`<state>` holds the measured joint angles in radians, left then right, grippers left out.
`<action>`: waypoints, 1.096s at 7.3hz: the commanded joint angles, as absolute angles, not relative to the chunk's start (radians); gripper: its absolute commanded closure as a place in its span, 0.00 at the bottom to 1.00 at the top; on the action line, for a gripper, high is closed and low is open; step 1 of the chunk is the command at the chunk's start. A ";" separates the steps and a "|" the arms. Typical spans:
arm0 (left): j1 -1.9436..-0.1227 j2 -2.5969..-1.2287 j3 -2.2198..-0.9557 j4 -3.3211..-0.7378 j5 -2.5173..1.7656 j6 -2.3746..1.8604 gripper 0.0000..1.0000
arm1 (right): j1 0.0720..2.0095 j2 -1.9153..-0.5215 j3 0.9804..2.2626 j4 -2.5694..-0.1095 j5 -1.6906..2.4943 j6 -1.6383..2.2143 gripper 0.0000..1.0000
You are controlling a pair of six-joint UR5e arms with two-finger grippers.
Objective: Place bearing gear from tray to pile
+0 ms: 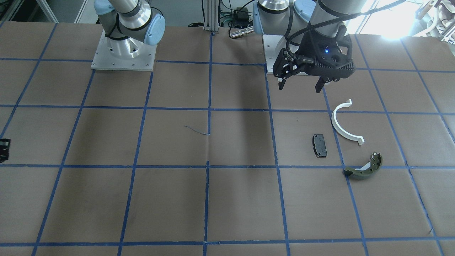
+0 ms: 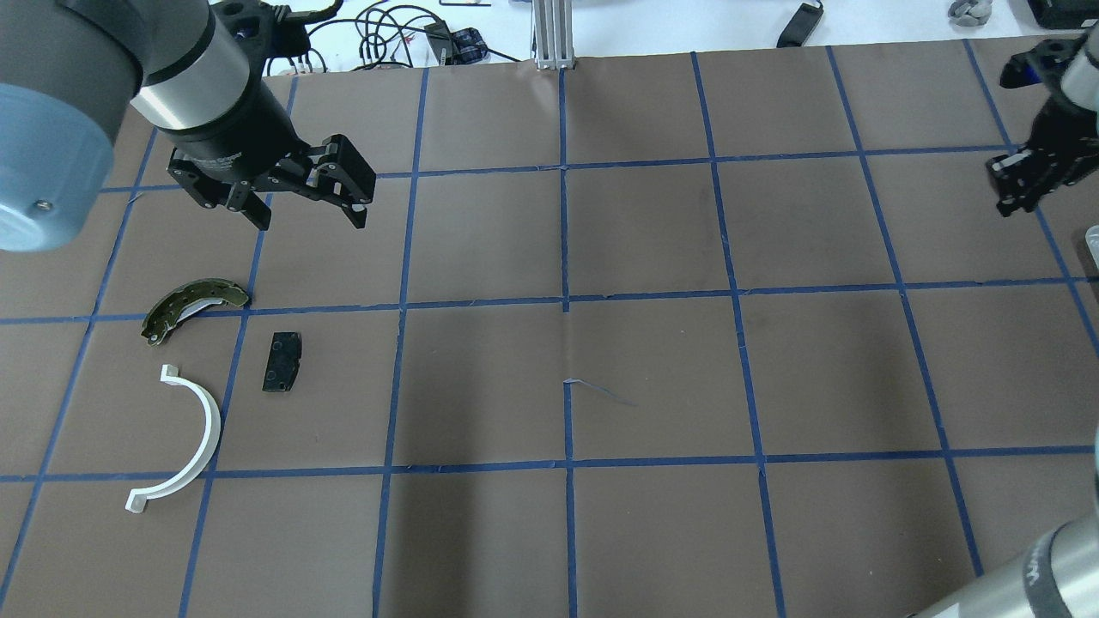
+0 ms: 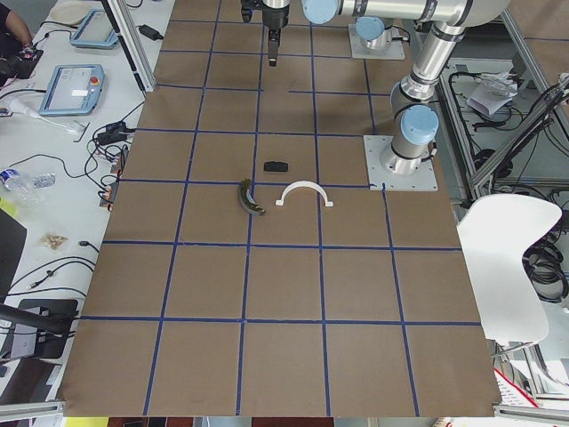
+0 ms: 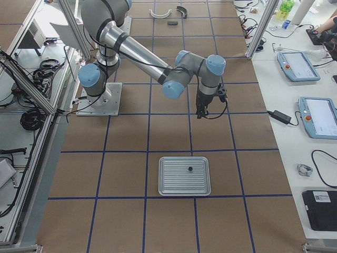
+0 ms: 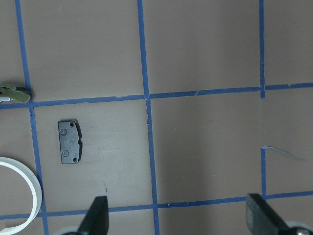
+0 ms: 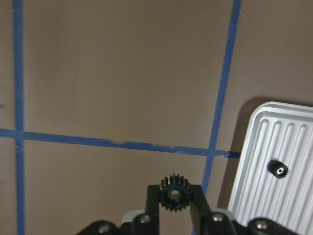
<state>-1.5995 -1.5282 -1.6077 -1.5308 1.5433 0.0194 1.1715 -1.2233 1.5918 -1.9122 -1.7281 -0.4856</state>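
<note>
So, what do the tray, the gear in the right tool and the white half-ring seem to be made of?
The tray looks like bare metal, perhaps aluminium: silvery, ribbed, with a soft sheen. The gear in the right tool is matte black; plastic or blackened steel, I cannot tell. The white half-ring looks like plastic: even, dull white, thin strip.

Table [image 2: 652, 257]: brown covering, blue tape lines marking a grid of squares.
Brake shoe [image 2: 193, 305]: olive-green and curved; one of the three loose parts, down-left of the left gripper in the overhead view, one end on a tape line.
Black pad [image 2: 282, 362]: flat, below that gripper in the same view, apart from its neighbours.
White half-ring [image 2: 185, 442]: farthest from the left gripper, crossing a tape line.
Tray [image 4: 185, 175]: ribbed metal, near the right gripper [image 4: 200, 115], well apart from those three.
</note>
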 commanded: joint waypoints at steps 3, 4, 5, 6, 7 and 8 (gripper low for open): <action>-1.597 -1.528 -1.608 -1.531 1.545 0.020 0.00 | 1.654 -1.275 1.666 -1.884 -1.622 0.149 1.00; -1.597 -1.528 -1.608 -1.531 1.545 0.020 0.00 | 1.736 -1.266 1.667 -1.890 -1.594 0.289 1.00; -1.597 -1.529 -1.608 -1.531 1.545 0.020 0.00 | 1.799 -1.246 1.666 -1.893 -1.544 0.404 1.00; -1.597 -1.528 -1.608 -1.531 1.545 0.020 0.00 | 1.851 -1.227 1.667 -1.904 -1.495 0.479 1.00; -1.595 -1.528 -1.608 -1.531 1.545 0.020 0.00 | 1.900 -1.185 1.667 -1.954 -1.488 0.515 1.00; -1.597 -1.528 -1.608 -1.531 1.545 0.020 0.00 | 1.942 -1.133 1.666 -2.041 -1.479 0.549 0.99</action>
<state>-1.5963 -1.5281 -1.6076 -1.5309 1.5447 0.0199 1.8810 -1.1913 1.6669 -1.9547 -1.4976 0.4925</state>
